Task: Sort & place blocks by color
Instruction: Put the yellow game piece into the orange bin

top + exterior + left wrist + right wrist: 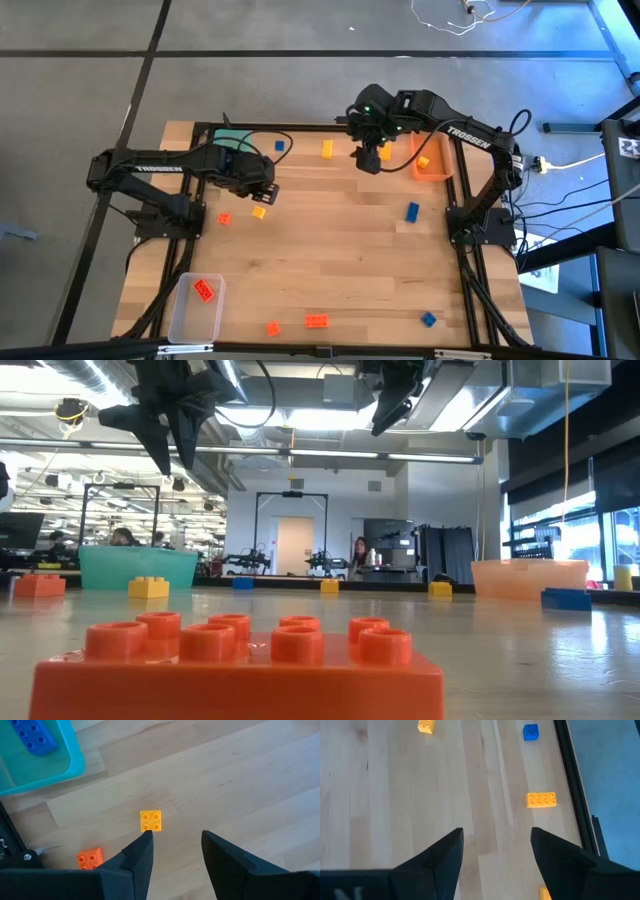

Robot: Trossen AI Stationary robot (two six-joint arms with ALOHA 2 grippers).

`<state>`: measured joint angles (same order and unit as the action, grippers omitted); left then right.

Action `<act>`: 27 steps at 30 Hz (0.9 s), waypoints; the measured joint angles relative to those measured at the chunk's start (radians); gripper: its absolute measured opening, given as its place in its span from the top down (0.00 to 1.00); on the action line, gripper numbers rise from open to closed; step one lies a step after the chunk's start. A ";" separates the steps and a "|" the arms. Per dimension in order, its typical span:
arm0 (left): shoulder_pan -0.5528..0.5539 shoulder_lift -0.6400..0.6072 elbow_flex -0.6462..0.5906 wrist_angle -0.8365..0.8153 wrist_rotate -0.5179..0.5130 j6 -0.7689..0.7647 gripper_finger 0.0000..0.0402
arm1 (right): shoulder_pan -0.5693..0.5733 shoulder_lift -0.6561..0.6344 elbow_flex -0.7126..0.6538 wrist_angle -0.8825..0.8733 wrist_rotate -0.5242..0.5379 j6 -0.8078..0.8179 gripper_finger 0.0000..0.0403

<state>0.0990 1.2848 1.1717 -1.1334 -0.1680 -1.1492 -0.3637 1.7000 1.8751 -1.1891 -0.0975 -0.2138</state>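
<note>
The left gripper (pixel 175 845) hangs above the bench (pixel 340 260) on its left side, jaws spread and holding nothing. Just past its fingertips in the left wrist view lies a small square yellow block (pixel 150 820), studs up, flat on the wood; in the high view this same block (pixel 259 211) sits just beside the gripper. A small red-orange block (pixel 90 858) lies near it, closer to the arm's base. The green tray (pixel 47 760) at the far left corner holds a long blue block (pixel 32 735), its long axis running diagonally across the tray floor.

The right gripper (pixel 495 850) hovers near the far edge beside the orange tray (pixel 432 170), jaws spread wide and empty. The right wrist view shows a long yellow block (pixel 541 799) lying near the bench's black frame, its long axis across the wood grain, and farther off a small blue block (pixel 530 732) and a small yellow one (pixel 425 725). A yellow block (pixel 422 161) lies inside the orange tray.

Elsewhere in the high view, a blue block (pixel 411 211) lies on the right side with its long axis running near to far, and a blue one (pixel 428 319) sits at the near right. A long red-orange block (pixel 316 320) lies along the near edge, long axis left to right, with a smaller one (pixel 272 327) beside it. The clear tray (pixel 190 320) at the near left holds a red-orange block (pixel 204 290), set diagonally.
</note>
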 joint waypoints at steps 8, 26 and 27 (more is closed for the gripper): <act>0.000 0.000 0.000 -0.003 0.055 -0.083 0.55 | 0.000 0.000 0.000 0.026 0.000 0.000 0.42; 0.001 0.230 0.000 -0.089 0.068 -0.003 0.31 | 0.000 0.000 0.000 0.047 0.000 0.000 0.42; 0.001 0.251 0.001 -0.090 0.072 0.022 0.31 | 0.000 0.000 0.000 0.049 0.000 0.000 0.42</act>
<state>0.1001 1.5359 1.1728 -1.2236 -0.0963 -1.1268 -0.3637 1.6997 1.8751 -1.1404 -0.0975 -0.2138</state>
